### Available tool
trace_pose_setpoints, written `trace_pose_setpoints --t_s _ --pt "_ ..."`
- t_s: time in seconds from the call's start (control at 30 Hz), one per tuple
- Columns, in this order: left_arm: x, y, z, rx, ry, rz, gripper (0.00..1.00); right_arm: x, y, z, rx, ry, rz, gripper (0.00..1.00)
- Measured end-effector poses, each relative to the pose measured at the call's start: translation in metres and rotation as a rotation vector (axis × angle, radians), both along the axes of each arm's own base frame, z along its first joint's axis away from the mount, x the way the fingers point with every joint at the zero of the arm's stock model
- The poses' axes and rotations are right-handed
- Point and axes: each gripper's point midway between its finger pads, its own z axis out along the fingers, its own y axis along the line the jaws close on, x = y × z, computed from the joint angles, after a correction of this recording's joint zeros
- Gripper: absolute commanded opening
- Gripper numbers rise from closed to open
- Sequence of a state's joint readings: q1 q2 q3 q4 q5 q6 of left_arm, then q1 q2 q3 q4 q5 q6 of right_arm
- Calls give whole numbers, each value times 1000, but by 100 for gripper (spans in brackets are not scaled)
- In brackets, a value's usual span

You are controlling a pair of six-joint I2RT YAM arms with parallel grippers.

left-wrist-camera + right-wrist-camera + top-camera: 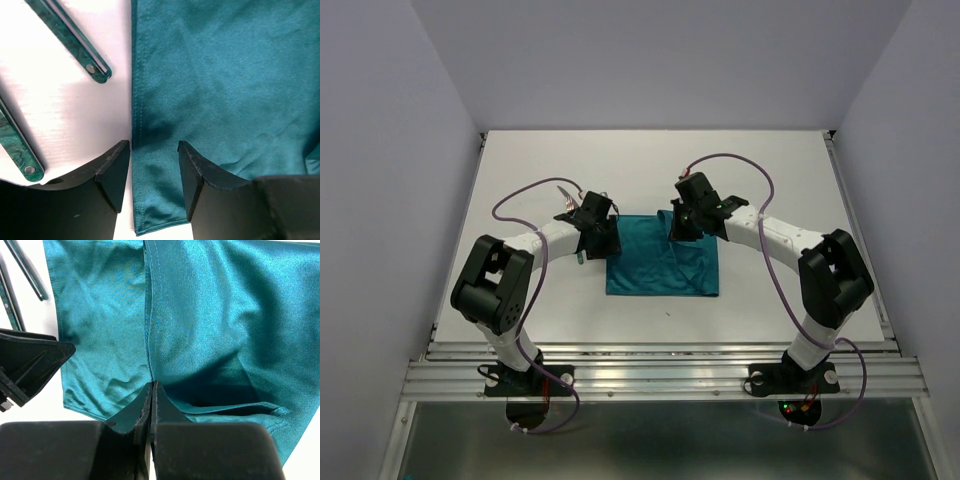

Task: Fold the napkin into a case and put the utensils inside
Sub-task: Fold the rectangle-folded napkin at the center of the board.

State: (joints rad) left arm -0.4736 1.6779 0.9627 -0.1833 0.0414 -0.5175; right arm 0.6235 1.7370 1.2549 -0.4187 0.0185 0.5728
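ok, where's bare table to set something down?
Free: the far strip of table beyond the napkin, and the near strip between napkin and rail. Crowded: napkin's left edge, utensils beside the left arm; right arm overhangs the right side.

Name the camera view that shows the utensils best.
Left wrist: the utensils show as two teal handle ends, large and sharp, beside the napkin. The top view shows only tiny tips, and the right wrist catches thin slivers.
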Motion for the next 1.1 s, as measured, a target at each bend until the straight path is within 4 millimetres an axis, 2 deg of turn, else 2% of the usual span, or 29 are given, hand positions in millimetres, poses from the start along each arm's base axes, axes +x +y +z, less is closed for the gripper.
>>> trace_pose_setpoints --t_s 0.13,0.3,0.53,0.73,1.0,1.1 --pt "0 5 -3 23 -2 16 52 0 0 0 0 0 -1 1" --pt "0 8 -6 34 -7 29 39 0 0 0 0 0 -1 1" --pt "-2 2 -8 -3 -2 16 24 0 0 0 0 0 -1 1" --pt "-1 -12 -8 -48 -5 -11 19 1 -1 0 -5 -4 -7 1" --pt "-1 -35 -9 -92 -4 -45 18 2 -2 0 -9 -6 -14 1" --pt "1 -45 -8 -103 -4 -56 14 2 -3 0 -11 -8 -16 1"
